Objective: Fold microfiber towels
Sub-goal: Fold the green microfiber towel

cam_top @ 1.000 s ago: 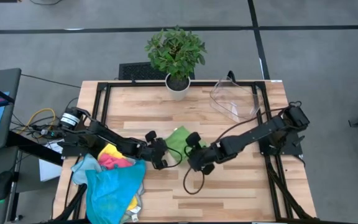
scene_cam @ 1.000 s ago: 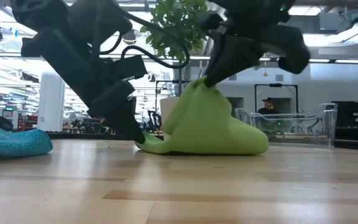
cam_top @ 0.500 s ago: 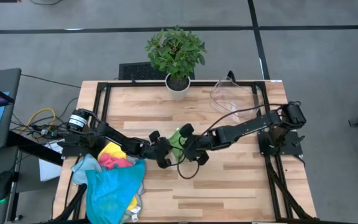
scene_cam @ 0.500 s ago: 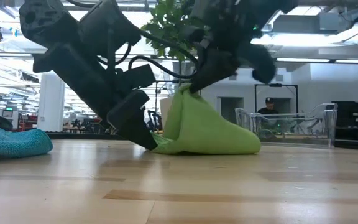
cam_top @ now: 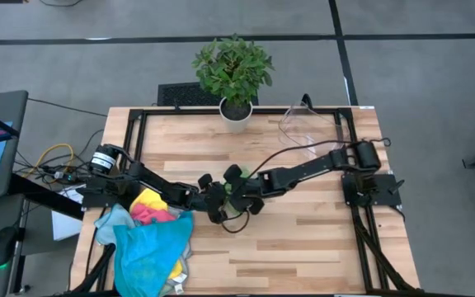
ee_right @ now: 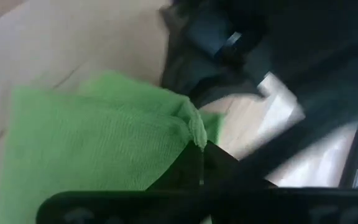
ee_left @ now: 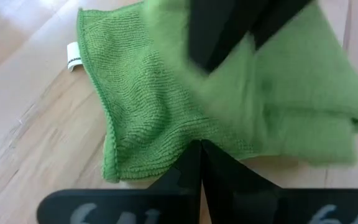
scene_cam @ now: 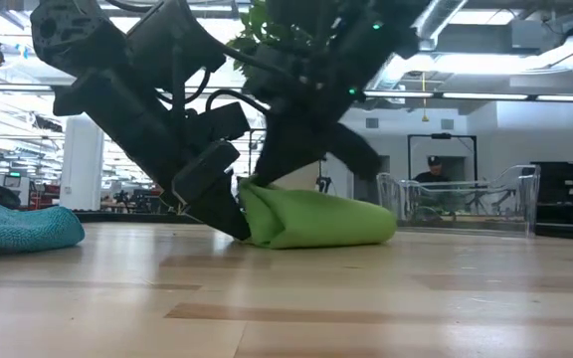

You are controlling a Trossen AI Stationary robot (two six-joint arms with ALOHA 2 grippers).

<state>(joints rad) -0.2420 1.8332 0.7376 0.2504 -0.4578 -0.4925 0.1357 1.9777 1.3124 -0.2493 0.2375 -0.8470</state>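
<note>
A wooden table [cam_top: 320, 239] is seen from above, with two dark arms meeting near its middle. At the left edge a heap of unfolded microfiber towels [cam_top: 151, 243] is piled, teal on top, with pink and yellow showing beneath. Just right of the heap, the left gripper [cam_top: 213, 202] is lowered to the tabletop; its fingers are pressed together, and in the left wrist view they are seen pinning the near edge of the green towel [ee_left: 166, 118], whose white care tag [ee_left: 73, 56] shows at one corner. The green towel [scene_cam: 311, 219] lies at the table's centre, doubled into a low rounded bundle that rests on the wood. Directly beside it, the right gripper [cam_top: 239, 194] is brought in over the cloth; its fingers are nearly closed, pinching a raised corner of the same towel, as the right wrist view shows. Farther back, a potted plant [cam_top: 233, 70] stands at the far edge, and to its right a clear plastic bin [cam_top: 312, 132] sits apart from the work.

The step in hand appears to be a fold of the green towel, one edge being carried across onto the held edge. The next move would likely call for the carried corner to be laid squarely on the pinned edge and released, with the layers kept aligned.
</note>
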